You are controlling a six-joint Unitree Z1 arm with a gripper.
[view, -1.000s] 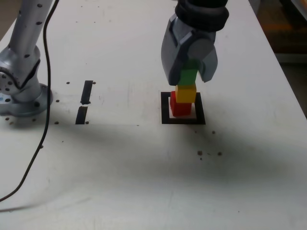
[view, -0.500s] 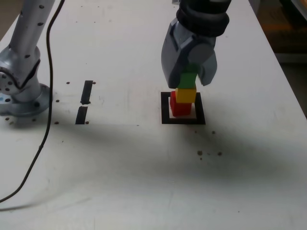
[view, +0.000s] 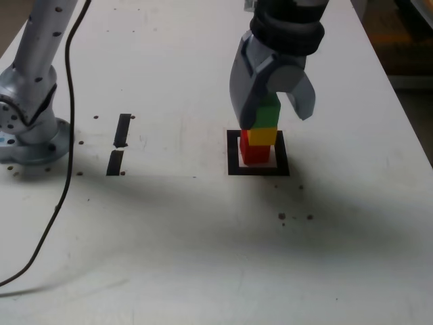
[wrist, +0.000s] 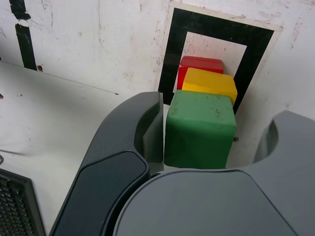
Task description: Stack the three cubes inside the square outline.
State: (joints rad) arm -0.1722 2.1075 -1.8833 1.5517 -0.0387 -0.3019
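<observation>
The 3 cubes stand as 1 column inside the square outline (view: 258,154): red cube (view: 255,153) at the base, yellow cube (view: 262,136) on it, green cube (view: 267,113) on top. The stacking looks complete. The tool (view: 273,108) straddles the green cube, jaws spread and apparently clear of it; only lifting away from the worktop (view: 203,223) seems left.

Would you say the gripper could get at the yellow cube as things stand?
Probably not directly. The yellow cube sits between the red cube below and the green cube on top, and the open gripper straddles the green one.
</observation>
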